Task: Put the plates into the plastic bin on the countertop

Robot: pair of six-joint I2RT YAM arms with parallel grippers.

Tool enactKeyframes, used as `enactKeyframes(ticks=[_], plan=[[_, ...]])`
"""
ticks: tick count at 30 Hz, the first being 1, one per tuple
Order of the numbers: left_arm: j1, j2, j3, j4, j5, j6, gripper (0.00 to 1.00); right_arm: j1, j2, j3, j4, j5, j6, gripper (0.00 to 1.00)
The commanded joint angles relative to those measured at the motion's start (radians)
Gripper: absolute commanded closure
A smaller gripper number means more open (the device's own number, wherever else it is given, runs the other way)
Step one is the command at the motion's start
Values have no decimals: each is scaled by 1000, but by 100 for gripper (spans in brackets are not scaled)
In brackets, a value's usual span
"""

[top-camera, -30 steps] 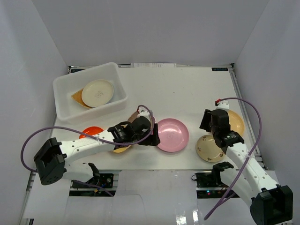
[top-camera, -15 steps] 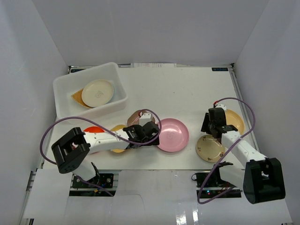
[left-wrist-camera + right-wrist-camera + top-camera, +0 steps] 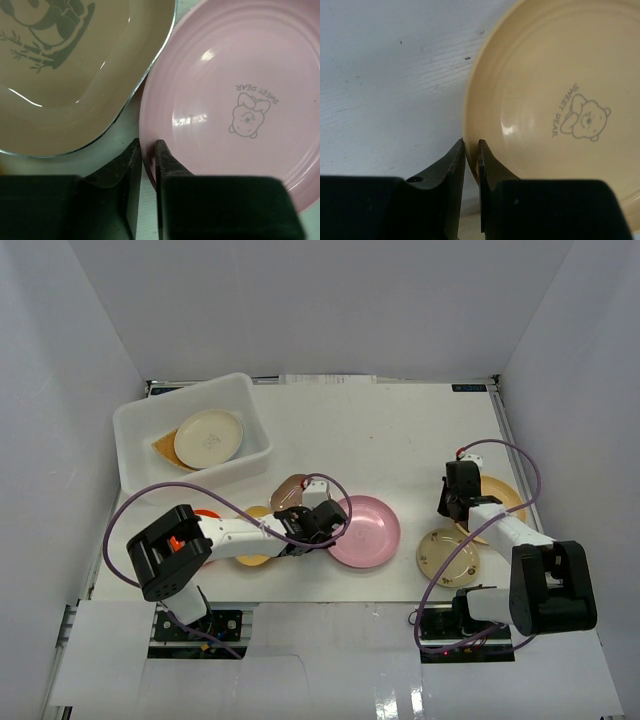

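Both wrists dropped onto plate rims, jaws narrowed. Left jaws clenched on pink plate rim, beside brown panda plate; right jaws clenched on yellow bear plate rim.

The countertop carries the plastic bin at back-left and plates nearer.
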Motion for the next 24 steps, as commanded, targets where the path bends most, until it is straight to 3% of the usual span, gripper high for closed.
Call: enactKeyframes(ticks=[1, 8, 12, 17, 19, 24], plan=[[-4, -5, 24, -7, -35, 13, 80, -3, 7, 43, 42, -4, -9, 88], [-4, -3, 26, -1, -45, -2, 100, 3, -70, 96, 19, 12, -49, 92], [-7, -48, 33, 6, -32, 0, 100, 29, -150, 153, 5, 36, -93, 92], [3, -264, 81, 37, -90, 113, 100, 99, -283, 223, -13, 15, -130, 92], [65, -318, 119, 17, -90, 145, 100, 128, -315, 256, -30, 24, -141, 92], [363, -487, 243, -33, 33, 245, 100, 239, -365, 277, -63, 51, -144, 92]])
